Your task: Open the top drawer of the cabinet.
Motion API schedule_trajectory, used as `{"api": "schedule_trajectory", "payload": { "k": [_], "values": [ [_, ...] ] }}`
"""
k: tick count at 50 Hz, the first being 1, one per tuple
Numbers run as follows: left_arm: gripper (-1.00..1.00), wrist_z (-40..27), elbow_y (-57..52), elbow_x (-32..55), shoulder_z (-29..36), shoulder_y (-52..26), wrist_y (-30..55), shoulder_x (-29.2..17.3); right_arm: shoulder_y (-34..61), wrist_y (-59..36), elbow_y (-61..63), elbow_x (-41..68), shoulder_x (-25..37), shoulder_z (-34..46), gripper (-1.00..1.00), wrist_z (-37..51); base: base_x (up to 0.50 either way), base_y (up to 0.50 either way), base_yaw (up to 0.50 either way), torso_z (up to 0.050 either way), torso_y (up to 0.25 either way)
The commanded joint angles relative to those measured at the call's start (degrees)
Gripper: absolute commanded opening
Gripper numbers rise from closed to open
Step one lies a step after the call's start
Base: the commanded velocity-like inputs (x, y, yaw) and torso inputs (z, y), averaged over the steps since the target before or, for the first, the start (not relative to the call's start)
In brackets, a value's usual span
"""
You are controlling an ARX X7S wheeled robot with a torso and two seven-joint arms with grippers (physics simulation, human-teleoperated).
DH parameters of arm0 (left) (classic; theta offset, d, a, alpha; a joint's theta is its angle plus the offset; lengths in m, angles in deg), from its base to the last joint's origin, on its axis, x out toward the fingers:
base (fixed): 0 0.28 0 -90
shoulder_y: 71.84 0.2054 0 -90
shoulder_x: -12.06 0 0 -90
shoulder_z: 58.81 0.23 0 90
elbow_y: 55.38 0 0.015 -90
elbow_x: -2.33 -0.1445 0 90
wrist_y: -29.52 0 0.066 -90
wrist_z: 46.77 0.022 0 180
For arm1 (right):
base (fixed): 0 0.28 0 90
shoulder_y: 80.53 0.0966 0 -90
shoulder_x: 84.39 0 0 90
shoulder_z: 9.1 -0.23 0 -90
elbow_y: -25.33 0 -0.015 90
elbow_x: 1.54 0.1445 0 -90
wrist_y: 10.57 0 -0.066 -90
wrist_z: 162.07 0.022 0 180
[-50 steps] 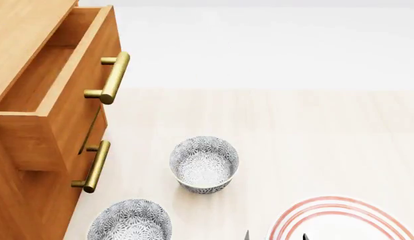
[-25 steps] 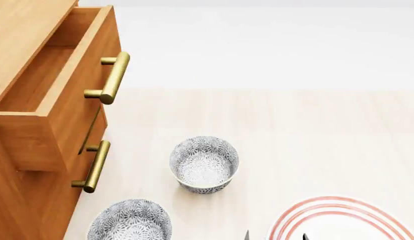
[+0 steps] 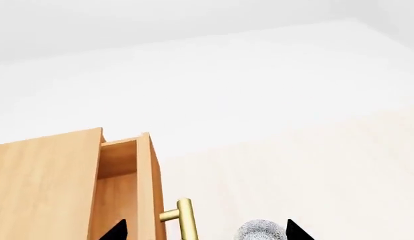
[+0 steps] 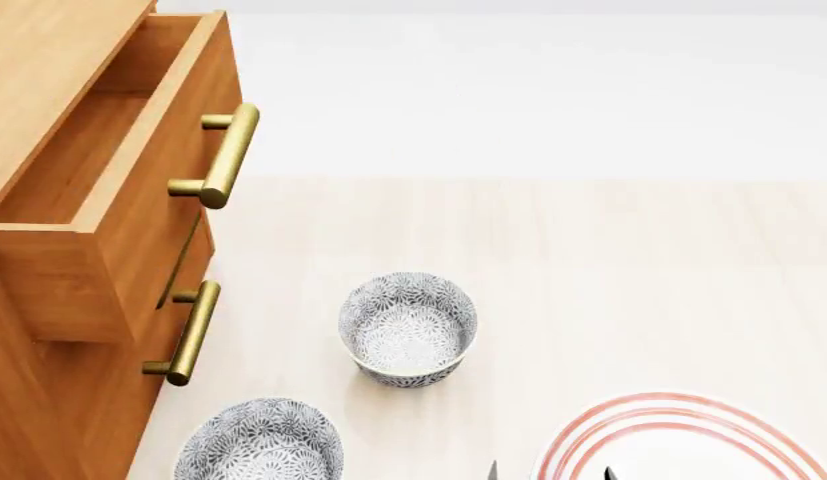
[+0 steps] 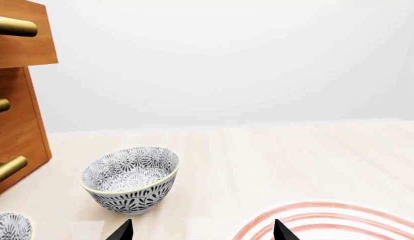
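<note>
The cabinet [image 4: 46, 415] stands at the left of the head view. Its top drawer [image 4: 153, 215] is pulled out, showing its lighter wood inside, and the brass bar handle [image 4: 228, 154] is free. My left gripper [image 3: 207, 234] is open and holds nothing. It hangs back from the drawer [image 3: 145, 190], whose handle [image 3: 186, 222] lies between the two dark fingertips. My right gripper [image 5: 202, 232] is open too, low over the floor and apart from the cabinet [image 5: 13, 115]. Only its tips [image 4: 551, 473] show at the head view's bottom edge.
Two patterned grey bowls [image 4: 406, 328] [image 4: 260, 440] sit on the pale floor right of the cabinet. A white plate with red rings [image 4: 680, 435] lies at the lower right. The second drawer's handle [image 4: 188, 333] juts out below the top one.
</note>
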Motion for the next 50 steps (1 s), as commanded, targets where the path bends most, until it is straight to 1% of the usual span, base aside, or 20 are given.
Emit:
{"api": "schedule_trajectory", "payload": {
  "k": [1,3,4,9,11,13,18,21,23,27,33,37,43,50],
  "values": [
    [1.00,2.5,0.6,-12.2,-13.8,3.2,0.6,0.2,0.0,-0.3,0.4,0.1,0.2,0.1,1.00,0.3,0.00,0.00,0.00,0.000,0.000],
    [1.00,3.9,0.6,-11.1,-11.8,3.9,-0.1,0.2,0.0,0.1,-0.1,0.1,0.1,0.1,1.00,0.2,0.00,0.00,0.00,0.000,0.000],
    [1.00,3.6,0.6,-11.3,-12.3,4.2,-0.1,0.2,0.1,-0.1,0.0,0.1,0.1,0.2,1.00,0.3,0.00,0.00,0.00,0.000,0.000],
    [1.00,4.2,0.6,-15.6,-16.0,5.7,-0.2,0.2,0.1,0.0,-0.1,0.1,0.1,0.2,1.00,0.3,0.00,0.00,0.00,0.000,0.000],
    [1.00,3.6,0.6,-19.2,-21.4,6.4,0.1,0.1,0.1,0.0,-0.1,0.1,0.1,0.3,1.00,0.3,0.00,0.00,0.00,0.000,0.000],
    [1.00,3.9,0.6,-22.0,-24.5,7.0,0.2,0.1,0.2,0.0,-0.3,0.1,0.1,0.4,1.00,0.3,0.00,0.00,0.00,0.000,0.000],
    [1.00,4.0,0.6,-24.2,-26.5,8.0,0.0,0.2,0.2,0.0,-0.2,0.2,0.2,0.4,1.00,0.3,0.00,0.00,0.00,0.000,0.000],
    [1.00,4.5,0.6,-24.5,-26.4,8.6,-0.2,0.2,0.2,0.0,-0.2,0.2,0.2,0.5,1.00,0.3,0.00,0.00,0.00,0.000,0.000],
    [1.00,4.7,0.6,-25.6,-27.7,8.9,-0.1,0.2,0.1,0.0,0.0,0.3,0.3,0.5,1.00,0.4,0.00,0.00,0.00,0.000,0.000],
    [1.00,5.4,0.6,-29.7,-30.6,9.2,-0.2,0.1,0.2,0.3,-0.3,0.2,0.2,0.5,1.00,0.4,0.00,0.00,0.00,0.000,0.000],
    [1.00,6.4,0.6,-38.3,-37.6,9.7,-0.3,0.1,0.2,0.2,-0.3,0.3,0.3,0.6,1.00,0.5,0.00,0.00,0.00,0.000,0.000],
    [1.00,7.5,0.6,-42.5,-40.5,10.1,-0.4,0.0,0.3,0.0,-0.1,0.3,0.4,0.7,1.00,0.6,0.00,0.00,0.00,0.000,0.000],
    [1.00,8.9,0.6,-46.1,-42.9,10.3,-0.6,0.0,0.3,-0.3,0.1,0.4,0.5,0.8,1.00,0.8,0.00,0.00,0.00,0.000,0.000],
    [1.00,9.5,0.6,-48.4,-44.8,11.8,-1.1,-0.2,0.2,0.0,0.0,0.3,0.5,0.8,1.00,0.9,0.00,0.00,0.00,0.000,0.000]
  ]
}}
